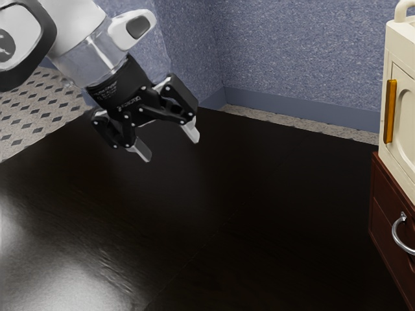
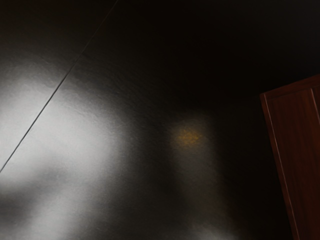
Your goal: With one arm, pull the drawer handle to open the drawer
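Observation:
The gripper hangs above the dark table at the exterior view's upper left, tilted down toward the exterior view's right. Its two fingers stand wide apart with nothing between them. A reddish-brown drawer cabinet stands at the exterior view's right edge, partly cut off. Its curved silver handle sits on the drawer front, well away from the gripper. In the wrist view, part of the red-brown cabinet appears; no handle can be made out there.
On the cabinet rests a cream-coloured box-like appliance with an orange-yellow handle. The glossy black table spreads between gripper and cabinet. Blue speckled walls rise behind the table.

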Robot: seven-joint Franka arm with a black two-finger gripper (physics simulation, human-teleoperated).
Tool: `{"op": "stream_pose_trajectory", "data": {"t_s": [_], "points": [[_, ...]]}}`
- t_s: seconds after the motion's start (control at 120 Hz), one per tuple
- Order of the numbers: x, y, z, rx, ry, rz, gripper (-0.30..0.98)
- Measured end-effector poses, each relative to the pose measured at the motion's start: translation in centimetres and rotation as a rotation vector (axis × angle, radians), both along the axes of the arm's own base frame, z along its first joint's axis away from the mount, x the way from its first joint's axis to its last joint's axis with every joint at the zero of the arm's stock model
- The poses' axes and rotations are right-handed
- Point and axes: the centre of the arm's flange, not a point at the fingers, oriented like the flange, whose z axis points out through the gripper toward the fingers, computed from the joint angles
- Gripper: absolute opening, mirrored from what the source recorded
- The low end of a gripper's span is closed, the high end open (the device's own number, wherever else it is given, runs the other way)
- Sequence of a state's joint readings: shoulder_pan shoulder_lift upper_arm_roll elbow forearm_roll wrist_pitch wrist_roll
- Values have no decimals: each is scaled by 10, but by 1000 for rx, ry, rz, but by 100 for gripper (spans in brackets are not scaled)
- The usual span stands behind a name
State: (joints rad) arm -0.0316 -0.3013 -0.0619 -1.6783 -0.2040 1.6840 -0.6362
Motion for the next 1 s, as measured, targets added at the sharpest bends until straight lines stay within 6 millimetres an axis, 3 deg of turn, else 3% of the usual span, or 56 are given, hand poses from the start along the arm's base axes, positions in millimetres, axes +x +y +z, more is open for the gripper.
{"op": "stream_pose_trajectory", "data": {"t_s": [0.15,0.45,0.6,0.692,0.817,1.0], "points": [[38,-15,-47,-75,-16,48,63],[49,-90,-94,-228,-72,91,43],[92,-103,-119,-281,-76,138,39],[105,-103,-127,-299,-79,167,37],[108,-114,-132,-314,-78,178,35],[93,-165,-139,-331,-52,120,32]]}}
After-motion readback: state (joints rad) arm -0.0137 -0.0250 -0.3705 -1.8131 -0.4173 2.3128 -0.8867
